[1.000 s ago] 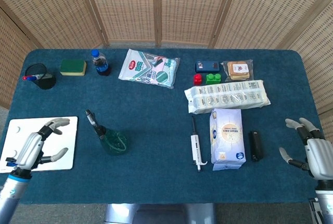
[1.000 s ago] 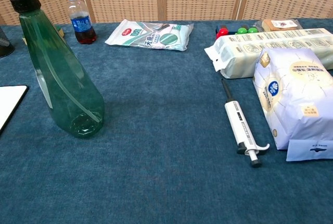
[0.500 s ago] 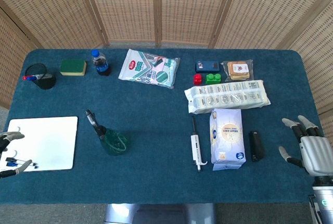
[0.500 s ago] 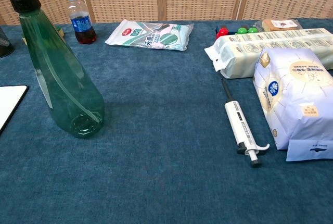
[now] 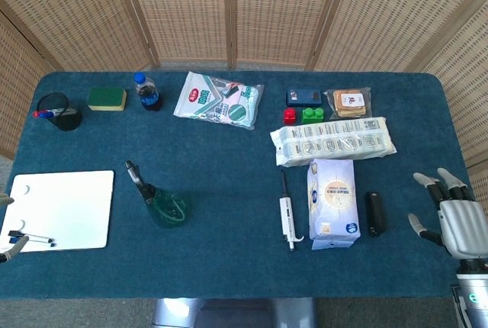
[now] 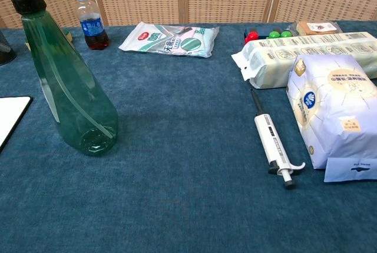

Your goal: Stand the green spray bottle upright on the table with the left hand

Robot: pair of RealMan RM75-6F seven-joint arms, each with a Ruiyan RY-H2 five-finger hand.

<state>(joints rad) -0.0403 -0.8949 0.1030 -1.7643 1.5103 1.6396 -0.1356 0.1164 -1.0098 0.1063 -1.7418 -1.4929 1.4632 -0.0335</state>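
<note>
The green spray bottle (image 5: 164, 204) stands upright on the blue table, left of centre, with its black trigger head on top. In the chest view the green spray bottle (image 6: 70, 88) fills the left side and nothing touches it. Only the fingertips of my left hand (image 5: 12, 248) show at the far left edge, beside the whiteboard (image 5: 65, 206). They are spread with nothing between them, well away from the bottle. My right hand (image 5: 451, 223) hangs at the table's right edge, fingers spread and holding nothing.
A marker (image 5: 30, 238) lies on the whiteboard. A pipette (image 5: 287, 220), a white bag (image 5: 332, 202) and a black case (image 5: 373, 213) lie right of centre. Along the back are a pen cup (image 5: 59, 111), sponge (image 5: 107, 98), cola bottle (image 5: 146, 91) and wipes pack (image 5: 219, 101).
My left hand has drawn back off the whiteboard to the left until only its fingertips show. The bottle has stayed standing. The right hand has barely shifted.
</note>
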